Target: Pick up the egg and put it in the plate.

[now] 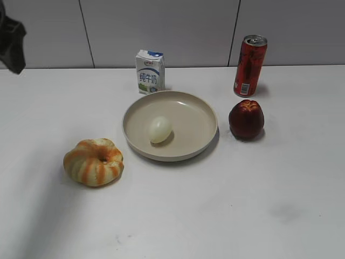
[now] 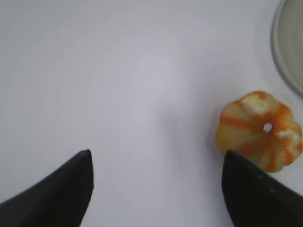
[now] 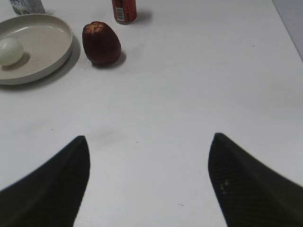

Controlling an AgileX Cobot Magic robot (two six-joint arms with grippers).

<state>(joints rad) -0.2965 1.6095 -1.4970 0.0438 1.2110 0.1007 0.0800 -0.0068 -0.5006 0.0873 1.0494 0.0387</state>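
Observation:
The small pale egg lies inside the large round beige plate, left of its middle. The egg and the plate also show at the top left of the right wrist view. A sliver of the plate's rim shows at the right edge of the left wrist view. My left gripper is open and empty above bare table, left of the bread. Part of the left arm shows at the far upper left. My right gripper is open and empty over bare table, well away from the plate.
An orange-striped ring-shaped bread lies left of the plate in front, and also shows in the left wrist view. A milk carton stands behind the plate. A red can and a dark red fruit stand to its right.

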